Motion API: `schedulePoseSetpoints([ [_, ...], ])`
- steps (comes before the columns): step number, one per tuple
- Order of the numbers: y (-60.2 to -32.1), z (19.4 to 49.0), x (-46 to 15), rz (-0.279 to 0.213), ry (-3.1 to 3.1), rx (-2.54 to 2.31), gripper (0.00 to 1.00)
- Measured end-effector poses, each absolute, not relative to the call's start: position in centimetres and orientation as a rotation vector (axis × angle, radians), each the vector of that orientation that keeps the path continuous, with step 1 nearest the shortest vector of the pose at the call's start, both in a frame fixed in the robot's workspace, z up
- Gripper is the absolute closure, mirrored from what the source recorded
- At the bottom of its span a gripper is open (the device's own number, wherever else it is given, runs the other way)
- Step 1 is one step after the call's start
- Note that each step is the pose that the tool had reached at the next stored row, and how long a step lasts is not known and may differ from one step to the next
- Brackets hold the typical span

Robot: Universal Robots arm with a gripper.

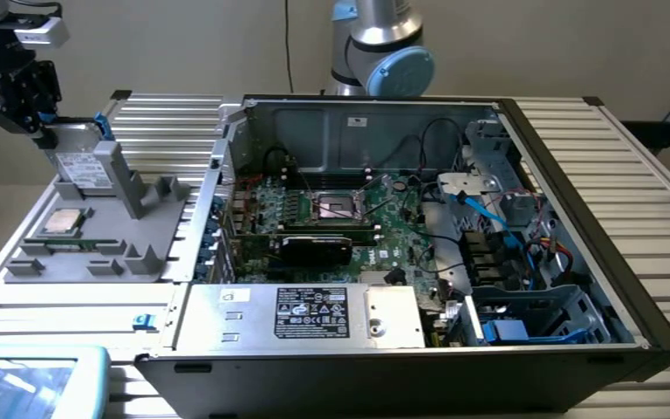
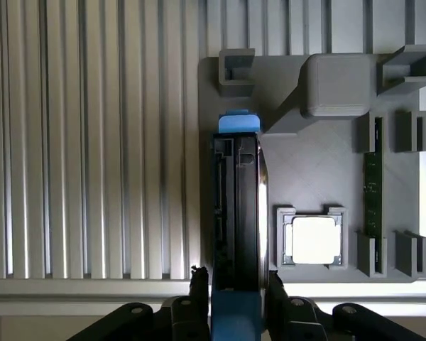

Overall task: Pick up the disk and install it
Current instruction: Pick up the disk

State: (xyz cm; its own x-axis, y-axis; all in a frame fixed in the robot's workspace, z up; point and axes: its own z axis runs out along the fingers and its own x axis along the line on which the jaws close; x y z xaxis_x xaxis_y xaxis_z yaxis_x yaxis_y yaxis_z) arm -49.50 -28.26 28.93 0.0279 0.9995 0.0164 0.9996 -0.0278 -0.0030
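Gripper (image 2: 236,277) jaws clench one end of the disk (image 2: 238,199), which stands on edge in the grey fixture (image 2: 305,177) at the exterior view's left, beside the processor chip (image 2: 314,240), outside the open computer case (image 1: 358,131).

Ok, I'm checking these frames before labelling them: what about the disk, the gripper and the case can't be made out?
Label of the disk: text too small in the exterior view; the wrist view sees the disk edge-on.
Lower edge of the disk: sunk in the grey holder, exterior view.
The gripper: body cut off by the wrist view's frame edge.
The drive cage in the case: inside hidden by its own walls, exterior view.
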Motion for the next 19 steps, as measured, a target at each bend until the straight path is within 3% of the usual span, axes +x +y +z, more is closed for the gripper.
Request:
schedulePoseSetpoints([
  [19, -28.25, 28.88, -49.50, -0.012, -2.182, -2.244, 0.63],
])
